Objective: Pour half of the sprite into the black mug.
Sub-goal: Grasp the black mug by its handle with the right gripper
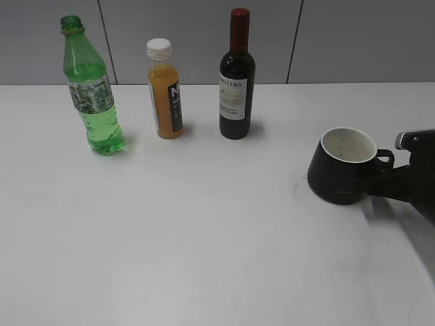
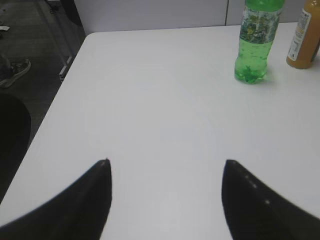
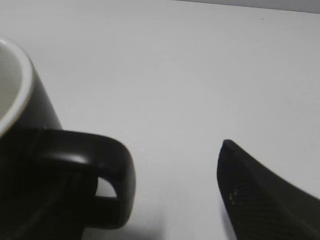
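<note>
On the tabletop (image 1: 204, 238), the sprite (image 1: 92, 92) stands upright and capped at far left, beside the orange juice bottle (image 1: 165, 92) and wine bottle (image 1: 236, 78). The left gripper (image 2: 165, 172) faces it from well back, jaws spread and empty, likely lining up a grasp. At right, the black mug (image 1: 340, 166) sits upright; the right gripper (image 1: 401, 180) has spread jaws around its handle, apparently to steady it.
</note>
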